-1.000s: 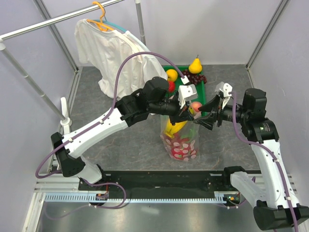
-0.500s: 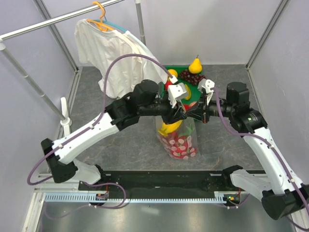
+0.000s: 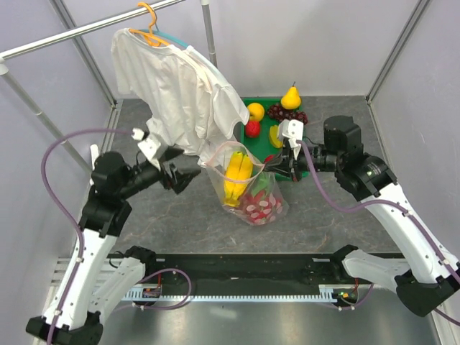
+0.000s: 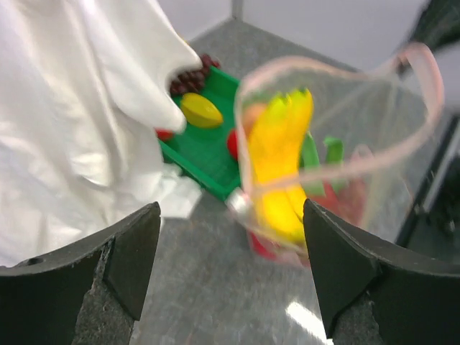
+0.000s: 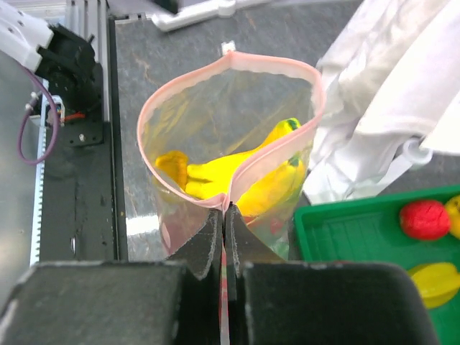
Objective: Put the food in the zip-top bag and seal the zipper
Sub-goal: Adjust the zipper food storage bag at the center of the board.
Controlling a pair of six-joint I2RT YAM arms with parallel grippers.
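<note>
Now | right gripper point(image 5: 224, 215) pinched on the zipper point(image 5: 273, 63), propping the zip-top bag point(image 3: 218, 175) upright so banana bunch point(image 3: 236, 176) and dragon fruit point(image 3: 260, 207) cannot spill | left gripper point(image 4: 230, 266) open, empty, well apart.

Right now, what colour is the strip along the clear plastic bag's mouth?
Pale pink zipper strip, clearest in the right wrist view.

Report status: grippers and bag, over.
Left gripper open, off the zip-top bag. Right gripper shut on zipper. Banana bunch inside, mouth unsealed. White shirt close by.
</note>
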